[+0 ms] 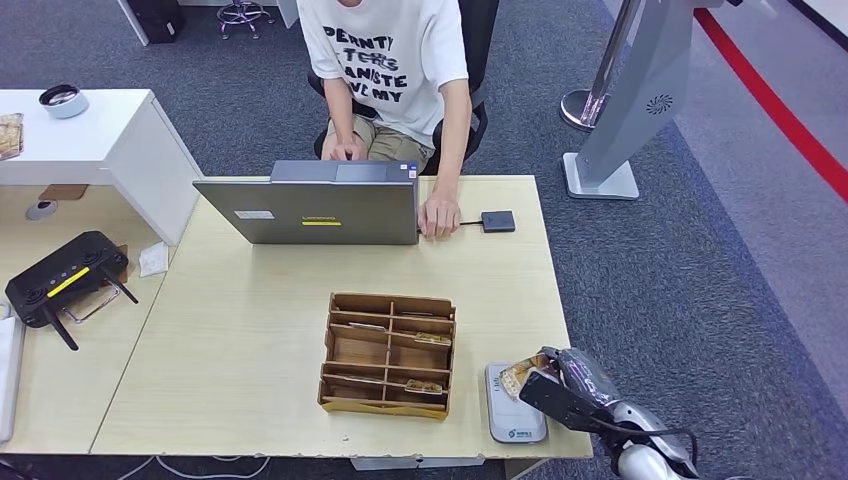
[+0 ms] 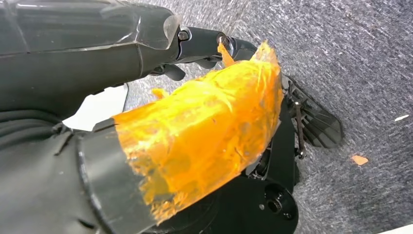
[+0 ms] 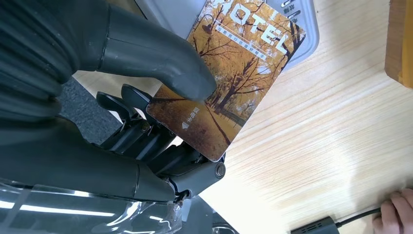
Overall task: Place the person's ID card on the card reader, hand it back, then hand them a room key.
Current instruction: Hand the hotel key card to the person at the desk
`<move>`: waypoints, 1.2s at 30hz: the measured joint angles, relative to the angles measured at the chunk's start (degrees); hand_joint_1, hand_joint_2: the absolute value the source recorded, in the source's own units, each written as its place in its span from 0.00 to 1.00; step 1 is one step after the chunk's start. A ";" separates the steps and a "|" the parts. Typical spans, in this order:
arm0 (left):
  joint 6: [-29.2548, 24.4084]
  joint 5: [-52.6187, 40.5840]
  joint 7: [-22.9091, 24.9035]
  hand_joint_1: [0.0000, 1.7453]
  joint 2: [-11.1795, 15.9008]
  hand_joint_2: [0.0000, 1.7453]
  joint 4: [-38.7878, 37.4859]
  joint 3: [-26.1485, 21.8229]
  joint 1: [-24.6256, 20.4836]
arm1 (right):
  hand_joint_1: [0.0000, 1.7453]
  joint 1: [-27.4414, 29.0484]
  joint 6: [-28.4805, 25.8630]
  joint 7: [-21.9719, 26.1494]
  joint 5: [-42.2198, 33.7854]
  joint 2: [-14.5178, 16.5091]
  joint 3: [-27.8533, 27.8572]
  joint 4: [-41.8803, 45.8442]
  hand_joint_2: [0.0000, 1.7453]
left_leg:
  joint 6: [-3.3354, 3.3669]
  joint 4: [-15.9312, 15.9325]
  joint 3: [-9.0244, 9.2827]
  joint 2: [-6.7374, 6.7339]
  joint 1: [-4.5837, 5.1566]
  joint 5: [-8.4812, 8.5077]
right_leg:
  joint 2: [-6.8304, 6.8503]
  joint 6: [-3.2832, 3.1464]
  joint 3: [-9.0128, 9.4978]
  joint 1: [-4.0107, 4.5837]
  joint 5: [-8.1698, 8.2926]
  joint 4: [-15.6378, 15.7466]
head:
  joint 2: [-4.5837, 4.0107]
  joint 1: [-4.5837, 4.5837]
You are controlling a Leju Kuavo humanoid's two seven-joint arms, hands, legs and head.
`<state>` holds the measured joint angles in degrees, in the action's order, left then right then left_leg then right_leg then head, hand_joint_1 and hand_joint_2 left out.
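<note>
Card (image 3: 229,78) pinched under my right hand (image 3: 146,97) thumb, hovering over the card reader (image 1: 514,405); left hand (image 2: 185,126) grip unclear.

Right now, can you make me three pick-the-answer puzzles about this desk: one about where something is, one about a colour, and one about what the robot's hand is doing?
1. Where is the brown wooden divided box?
A. on the pale wooden table
B. on the carpet
C. on the grey laptop

2. What colour is the tree picture on the hotel card?
A. blue
B. golden-orange
C. green

3. What is the right hand doing?
A. resting empty
B. pressing the laptop
C. holding the hotel card over the grey card reader

Answers: 1 A, the box stands mid-table. 2 B, the right wrist view shows autumn-gold trees. 3 C, the thumb presses the card against the fingers, above the reader.
</note>
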<state>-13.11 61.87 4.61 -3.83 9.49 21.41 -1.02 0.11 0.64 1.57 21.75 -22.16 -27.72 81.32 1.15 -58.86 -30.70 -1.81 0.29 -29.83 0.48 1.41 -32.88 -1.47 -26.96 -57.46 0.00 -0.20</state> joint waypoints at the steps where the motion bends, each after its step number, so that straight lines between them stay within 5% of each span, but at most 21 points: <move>1: -0.05 0.24 -0.08 0.00 -0.06 0.00 0.00 -0.14 0.01 | 1.00 -0.01 -0.02 -0.04 0.00 0.00 -0.18 -0.01 1.00 | 0.00 0.00 0.01 -0.01 0.00 0.00 | -0.01 0.00 0.02 0.00 0.00 0.00 | 0.00 0.00; 36: -0.62 2.98 -0.95 0.00 -0.80 0.00 0.00 -2.94 0.16 | 1.00 0.36 -1.22 -0.97 -0.20 -0.50 -1.07 0.16 1.00 | 0.00 0.00 0.25 -0.03 0.00 0.00 | -0.02 0.00 0.25 0.00 0.00 0.02 | 0.00 0.01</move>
<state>-13.73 64.85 3.66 -4.63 9.49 18.47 -0.86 0.46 -0.58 0.61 21.55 -22.66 -28.79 81.48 1.15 -58.86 -30.45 -1.84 0.29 -29.83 0.45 1.41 -32.64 -1.47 -26.96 -57.44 0.00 -0.20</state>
